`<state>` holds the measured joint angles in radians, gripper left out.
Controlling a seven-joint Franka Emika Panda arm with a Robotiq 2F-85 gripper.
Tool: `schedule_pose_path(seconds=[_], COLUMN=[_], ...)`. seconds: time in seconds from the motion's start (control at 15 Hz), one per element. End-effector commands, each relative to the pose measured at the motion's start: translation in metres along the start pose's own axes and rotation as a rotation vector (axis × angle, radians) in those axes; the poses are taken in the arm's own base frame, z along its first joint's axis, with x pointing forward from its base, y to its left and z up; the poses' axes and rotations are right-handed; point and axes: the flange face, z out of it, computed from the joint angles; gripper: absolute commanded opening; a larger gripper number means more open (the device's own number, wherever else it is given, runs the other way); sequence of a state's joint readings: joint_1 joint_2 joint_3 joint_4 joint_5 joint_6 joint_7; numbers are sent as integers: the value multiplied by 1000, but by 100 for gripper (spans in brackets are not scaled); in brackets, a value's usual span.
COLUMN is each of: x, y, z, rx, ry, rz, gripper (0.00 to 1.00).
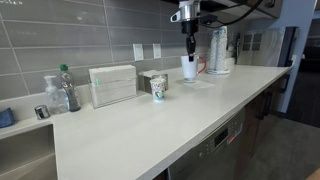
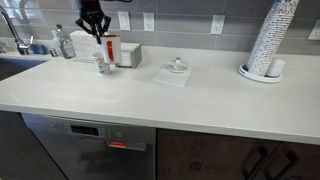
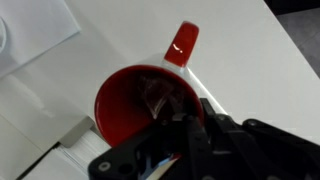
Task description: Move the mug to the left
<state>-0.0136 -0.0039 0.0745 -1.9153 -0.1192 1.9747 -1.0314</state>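
Mug (image 1: 189, 68) location in an exterior view?
It hangs directly under the gripper (image 1: 188, 45), over the white counter (image 1: 150, 130), between a patterned cup (image 1: 157, 88) and a tall white object (image 1: 218, 50). Its base is well clear of the counter.

And seen from the counter's front?
In an exterior view the mug (image 2: 110, 50) is just beside the gripper (image 2: 99, 35), in front of a pale box (image 2: 129, 55), with the patterned cup (image 2: 101, 66) just below it in the picture. A sheet of paper (image 2: 172, 76) with a small dish (image 2: 178, 66) on it lies well apart along the counter (image 2: 200, 100).

Wrist view?
Straight down into the mug (image 3: 135, 105), red inside, over bare white counter (image 3: 250, 60). Its red handle (image 3: 182, 45) points away from the gripper (image 3: 188, 112).

Grip?
Jaws narrow, clamped on the mug's rim wall, one finger inside it. White paper (image 3: 30, 35) shows at the picture's upper corner, apart from the mug.
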Motion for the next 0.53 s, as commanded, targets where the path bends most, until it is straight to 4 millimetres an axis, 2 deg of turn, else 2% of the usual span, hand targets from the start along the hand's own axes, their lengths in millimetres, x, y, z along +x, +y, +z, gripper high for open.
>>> schedule_pose_path(seconds=[0.0,0.07,0.27,0.47], x=[1,8,9,6], y=[-50,-25,-46,-47], z=[-29,-15,-28,-26], rx=[-28,-8,-14,-11], ry=[71,27,49,47], rz=[-152,-76,-129,-136], gripper=[2,10,10,10])
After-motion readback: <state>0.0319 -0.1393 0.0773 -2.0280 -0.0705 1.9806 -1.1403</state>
